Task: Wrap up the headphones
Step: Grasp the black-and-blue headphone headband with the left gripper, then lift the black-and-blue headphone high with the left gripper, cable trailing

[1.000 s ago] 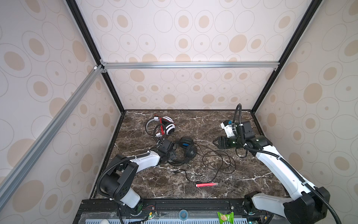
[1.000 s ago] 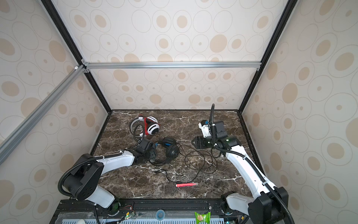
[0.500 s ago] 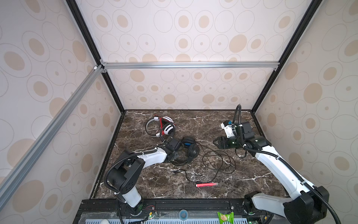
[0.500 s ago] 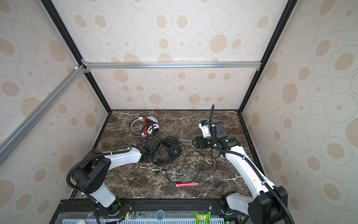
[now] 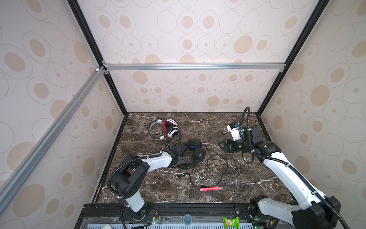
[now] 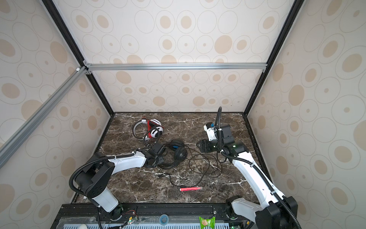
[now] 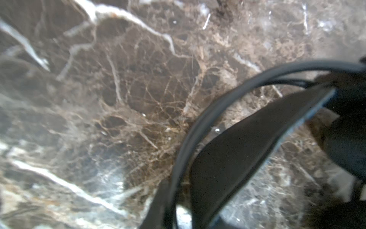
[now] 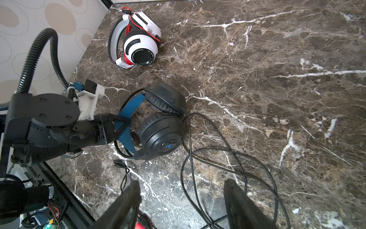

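the left fingers [image 8: 110, 121], wide a moment ago, are now closed on the band [image 8: 128, 107] of the black headset [image 8: 160, 136], which lies just beyond them. the right fingers [image 8: 126, 202] are held wide, the loose cord [image 8: 189, 136] just ahead; winding is judged ready to be begun.

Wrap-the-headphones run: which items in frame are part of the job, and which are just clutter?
Job:
- black headphones, band pinched by the left gripper
- their black cord, sprawled loose

Clutter:
- white headphones
- pink-red pen
- green packet at the front edge
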`<action>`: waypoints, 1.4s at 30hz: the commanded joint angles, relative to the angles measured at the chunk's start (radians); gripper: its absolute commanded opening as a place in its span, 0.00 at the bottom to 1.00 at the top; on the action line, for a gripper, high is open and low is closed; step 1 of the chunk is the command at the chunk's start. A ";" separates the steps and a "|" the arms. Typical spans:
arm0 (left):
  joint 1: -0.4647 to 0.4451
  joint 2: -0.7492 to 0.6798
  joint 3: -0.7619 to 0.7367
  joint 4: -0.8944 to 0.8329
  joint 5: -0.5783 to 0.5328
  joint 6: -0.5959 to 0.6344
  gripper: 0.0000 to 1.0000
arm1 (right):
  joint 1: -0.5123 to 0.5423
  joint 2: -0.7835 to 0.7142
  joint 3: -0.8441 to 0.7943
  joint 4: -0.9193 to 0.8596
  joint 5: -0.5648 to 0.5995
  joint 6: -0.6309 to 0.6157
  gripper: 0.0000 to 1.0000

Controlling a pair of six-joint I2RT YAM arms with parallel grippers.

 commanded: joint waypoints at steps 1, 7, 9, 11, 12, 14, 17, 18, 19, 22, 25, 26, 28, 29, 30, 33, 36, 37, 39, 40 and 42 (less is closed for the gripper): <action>-0.005 -0.015 0.020 -0.093 -0.041 0.013 0.13 | 0.003 -0.024 -0.034 0.027 -0.052 -0.016 0.70; 0.038 -0.086 0.095 -0.122 -0.128 0.123 0.00 | 0.003 -0.079 -0.102 0.100 -0.190 -0.011 0.69; 0.054 -0.118 0.127 -0.134 -0.150 0.170 0.00 | 0.003 -0.097 -0.130 0.131 -0.229 0.001 0.69; 0.068 -0.155 0.176 -0.150 -0.165 0.218 0.00 | 0.003 -0.113 -0.155 0.160 -0.263 0.016 0.70; 0.074 -0.170 0.206 -0.154 -0.170 0.258 0.00 | 0.003 -0.122 -0.169 0.177 -0.278 0.024 0.70; 0.081 -0.194 0.275 -0.173 -0.174 0.337 0.00 | 0.003 -0.138 -0.192 0.209 -0.306 0.038 0.72; 0.089 -0.202 0.406 -0.245 -0.182 0.439 0.00 | 0.004 -0.153 -0.221 0.263 -0.341 0.064 0.75; 0.089 -0.208 0.442 -0.253 -0.172 0.483 0.00 | 0.004 -0.156 -0.227 0.282 -0.351 0.072 0.75; 0.091 -0.214 0.476 -0.259 -0.162 0.521 0.00 | 0.004 -0.156 -0.229 0.298 -0.355 0.080 0.75; 0.092 -0.225 0.562 -0.301 -0.153 0.592 0.00 | 0.003 -0.154 -0.230 0.331 -0.357 0.095 0.75; 0.095 -0.246 0.625 -0.302 -0.112 0.656 0.00 | 0.004 -0.153 -0.240 0.376 -0.374 0.109 0.75; 0.097 -0.249 0.649 -0.306 -0.100 0.671 0.00 | 0.004 -0.153 -0.246 0.399 -0.385 0.119 0.75; 0.099 -0.251 0.694 -0.323 -0.082 0.689 0.00 | 0.004 -0.150 -0.264 0.450 -0.398 0.144 0.75; 0.099 -0.253 0.716 -0.332 -0.076 0.693 0.00 | 0.004 -0.145 -0.275 0.473 -0.396 0.157 0.74; 0.099 -0.254 0.734 -0.341 -0.073 0.692 0.00 | 0.004 -0.136 -0.286 0.490 -0.390 0.168 0.73; 0.099 -0.270 0.757 -0.351 -0.056 0.686 0.00 | 0.003 -0.100 -0.308 0.523 -0.383 0.187 0.71; 0.099 -0.284 0.771 -0.361 -0.041 0.684 0.00 | 0.004 -0.073 -0.329 0.575 -0.384 0.214 0.71; 0.098 -0.287 0.777 -0.365 -0.036 0.687 0.00 | 0.004 -0.067 -0.335 0.592 -0.384 0.222 0.71; 0.098 -0.292 0.795 -0.380 -0.030 0.691 0.00 | 0.004 -0.054 -0.346 0.626 -0.385 0.237 0.71; 0.099 -0.294 0.804 -0.386 -0.028 0.694 0.00 | 0.004 -0.046 -0.350 0.639 -0.386 0.243 0.70; 0.101 -0.297 0.825 -0.402 -0.028 0.696 0.00 | 0.004 -0.031 -0.357 0.664 -0.390 0.251 0.70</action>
